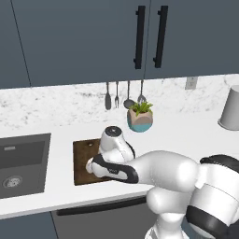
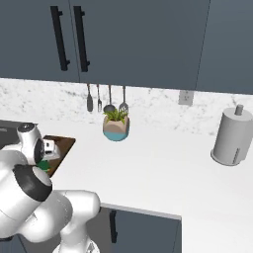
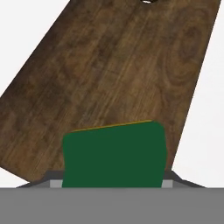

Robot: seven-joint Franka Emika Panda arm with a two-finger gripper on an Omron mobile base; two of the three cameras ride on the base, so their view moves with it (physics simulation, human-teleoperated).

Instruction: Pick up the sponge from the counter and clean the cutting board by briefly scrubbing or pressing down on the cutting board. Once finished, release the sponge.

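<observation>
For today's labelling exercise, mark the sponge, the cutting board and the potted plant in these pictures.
sponge [image 3: 114, 155]: hand view, middle of its green top.
cutting board [image 3: 118, 65]: hand view, bare wood above the sponge.
potted plant [image 1: 140, 120]: left base view, on its pot.

A potted plant [image 1: 140, 116] sits below hanging utensils [image 1: 124, 95], a paper-towel roll [image 2: 230, 137] well right.

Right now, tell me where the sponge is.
In the hand view the sponge sits low in the pincer, over the cutting board's near edge.
</observation>
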